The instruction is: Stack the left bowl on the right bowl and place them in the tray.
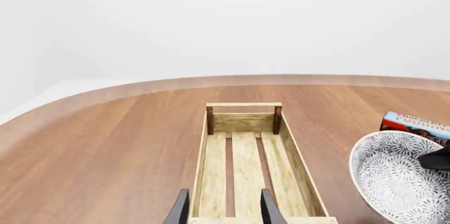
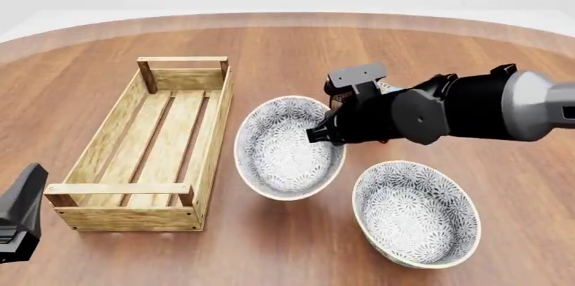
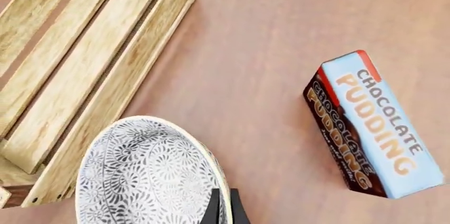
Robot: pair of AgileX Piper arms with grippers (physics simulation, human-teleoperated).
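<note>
Front view: right tool [image 2: 316, 135] pinches left bowl [image 2: 285, 147] rim, tilted, beside tray [image 2: 213, 139].
Right bowl [image 2: 415, 212] sits on counter [image 2: 269, 245], near. Left tool [image 1: 223, 211] spread over tray end.

A round-edged, reddish-brown wooden table [image 2: 297, 57] carries four things. A long light-wood tray [image 2: 144, 148] with a slatted bottom rests on its left side. Near the front right sits a patterned grey-and-white bowl [image 2: 415, 213]. Farther back lies a chocolate pudding box [image 3: 369, 124]. A second patterned bowl [image 2: 285, 148] is tilted beside the tray.
</note>
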